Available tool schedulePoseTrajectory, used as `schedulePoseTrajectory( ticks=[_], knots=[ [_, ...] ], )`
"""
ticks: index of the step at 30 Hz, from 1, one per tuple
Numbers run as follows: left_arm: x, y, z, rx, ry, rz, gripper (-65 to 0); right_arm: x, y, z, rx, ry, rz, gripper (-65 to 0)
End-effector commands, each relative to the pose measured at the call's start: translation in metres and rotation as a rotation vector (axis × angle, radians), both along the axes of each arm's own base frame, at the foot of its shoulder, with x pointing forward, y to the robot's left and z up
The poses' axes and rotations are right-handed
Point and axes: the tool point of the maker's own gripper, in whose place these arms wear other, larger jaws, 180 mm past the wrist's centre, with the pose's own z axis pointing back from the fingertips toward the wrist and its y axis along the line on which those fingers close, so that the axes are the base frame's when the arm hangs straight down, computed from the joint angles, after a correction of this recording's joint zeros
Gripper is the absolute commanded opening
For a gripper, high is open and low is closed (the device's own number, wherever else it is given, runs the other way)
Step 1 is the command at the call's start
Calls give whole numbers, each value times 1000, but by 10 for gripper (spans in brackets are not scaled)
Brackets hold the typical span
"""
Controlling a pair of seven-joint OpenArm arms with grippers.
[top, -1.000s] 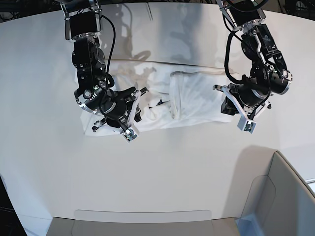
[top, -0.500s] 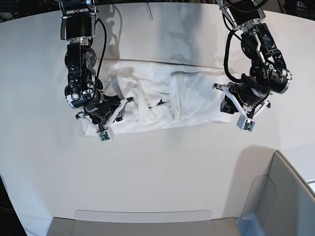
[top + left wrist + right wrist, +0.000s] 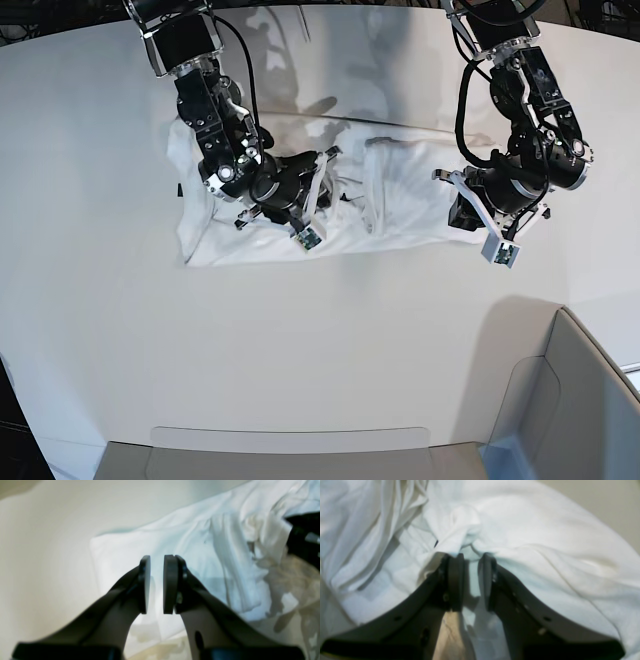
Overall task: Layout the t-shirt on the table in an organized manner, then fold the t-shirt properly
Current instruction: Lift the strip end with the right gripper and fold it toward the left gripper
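Observation:
The white t-shirt (image 3: 410, 205) lies crumpled across the far middle of the table (image 3: 300, 350), smoother on its left part and bunched in the centre. My right gripper (image 3: 322, 180) is over the shirt's middle. In the right wrist view the right gripper (image 3: 471, 560) is part open at a raised fold of the t-shirt (image 3: 545, 542), with creases running out from the tips. My left gripper (image 3: 452, 200) hovers at the shirt's right end. In the left wrist view the left gripper (image 3: 157, 562) is narrowly open with nothing between the pads, above a flat corner of the t-shirt (image 3: 200, 542).
A grey bin-like corner piece (image 3: 570, 400) stands at the table's near right. A beige ledge (image 3: 290, 455) runs along the near edge. The table's curved far edge passes behind both arms.
My right arm has swung from the shirt's lower left edge to its middle, dragging cloth with it, and the shirt's left part now lies flatter. The left arm has not moved.

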Motion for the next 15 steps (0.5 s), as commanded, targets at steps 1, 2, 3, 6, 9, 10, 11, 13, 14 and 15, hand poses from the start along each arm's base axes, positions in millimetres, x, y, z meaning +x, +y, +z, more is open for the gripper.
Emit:
schedulePoseTrajectory(
  ticks=[1, 2, 3, 6, 9, 10, 11, 13, 14, 15],
  knots=[
    [7, 1, 12, 1, -49, -4, -560, 3, 10, 11, 25, -33, 22, -506],
    [7, 1, 12, 1, -49, -4, -560, 0, 12, 9, 24, -28, 31, -506],
    [7, 1, 12, 1, -49, -3, -560, -3, 14, 11, 26, -31, 40, -506],
    [7, 2, 12, 3, -48, -2, -560, -9, 13, 21, 22, -72, 69, -506],
    [7, 2, 12, 3, -48, -2, -560, -20, 16, 35, 17, -125, 123, -506],
    [7, 2, 12, 3, -48, -2, -560, -25, 17, 36, 7, -133, 151, -506],
    [7, 2, 12, 3, -48, -2, -560, -31, 19, 33, -6, -128, 180, -506],
    [7, 2, 12, 3, -48, -2, -560, -46, 23, 21, -37, -104, 239, -506],
    [7, 2, 12, 3, -48, -2, -560, -55, 25, 11, -53, -82, 270, -506],
    [7, 2, 12, 3, -48, -2, -560, -65, 31, 3, -63, -60, 302, -506]
  ],
)
